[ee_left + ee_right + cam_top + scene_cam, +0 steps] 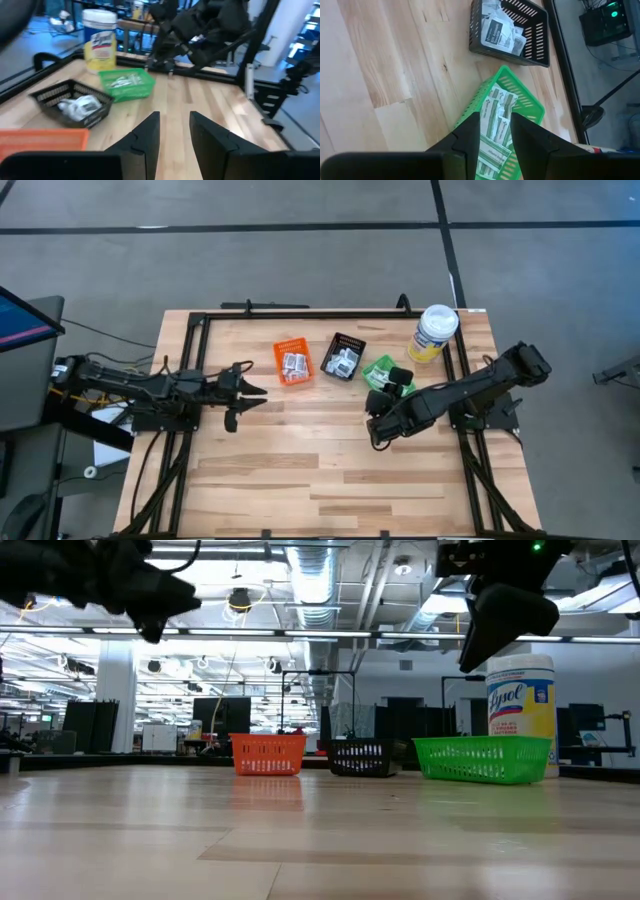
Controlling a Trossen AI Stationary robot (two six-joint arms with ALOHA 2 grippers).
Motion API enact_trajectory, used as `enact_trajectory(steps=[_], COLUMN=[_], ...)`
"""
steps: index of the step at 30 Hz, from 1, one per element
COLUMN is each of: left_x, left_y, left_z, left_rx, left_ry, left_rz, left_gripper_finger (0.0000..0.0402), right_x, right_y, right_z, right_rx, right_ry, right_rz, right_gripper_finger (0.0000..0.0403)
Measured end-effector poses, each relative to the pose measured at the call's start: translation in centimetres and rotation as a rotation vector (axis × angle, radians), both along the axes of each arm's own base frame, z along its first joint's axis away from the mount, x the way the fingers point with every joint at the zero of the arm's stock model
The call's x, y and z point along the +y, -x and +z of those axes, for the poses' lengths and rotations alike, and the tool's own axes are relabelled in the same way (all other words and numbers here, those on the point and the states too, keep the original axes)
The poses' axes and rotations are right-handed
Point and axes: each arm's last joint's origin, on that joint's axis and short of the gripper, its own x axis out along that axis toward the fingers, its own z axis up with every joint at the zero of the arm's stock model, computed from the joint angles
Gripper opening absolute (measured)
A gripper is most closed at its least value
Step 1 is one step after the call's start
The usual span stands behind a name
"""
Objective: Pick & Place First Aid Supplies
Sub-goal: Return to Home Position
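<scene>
White squarish packets lie in the orange bin (293,362) and in the black bin (345,357). Pale-green strip packets (496,102) lie in the green bin (380,370). My right gripper (397,378) hangs open above the green bin, slanting down, with nothing between its fingers (495,132). My left gripper (256,392) is open and level above the bare table, left of the orange bin, pointing toward the bins (175,135). It holds nothing. In the low view both grippers are well above the table, the left one (165,600) and the right one (500,625).
A yellow canister with a white lid (434,332) stands at the far right, just behind the green bin. A black frame rail (300,315) runs along the table's far and side edges. The three bins stand in a row in the far half; bare wood (320,470) fills the near half.
</scene>
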Motion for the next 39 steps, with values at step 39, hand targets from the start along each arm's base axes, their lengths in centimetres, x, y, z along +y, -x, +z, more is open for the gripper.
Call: enact_trajectory(steps=[39], left_x=[0.7], left_y=[3.8], left_z=[-4.1], left_rx=[-0.249], left_ry=[0.071], left_rz=[0.035], left_gripper_finger=[0.0106], right_x=[-0.1], right_y=[3.5], right_z=[2.4], right_rx=[-0.264], right_ry=[0.029], right_rz=[-0.052], right_gripper_finger=[0.0102])
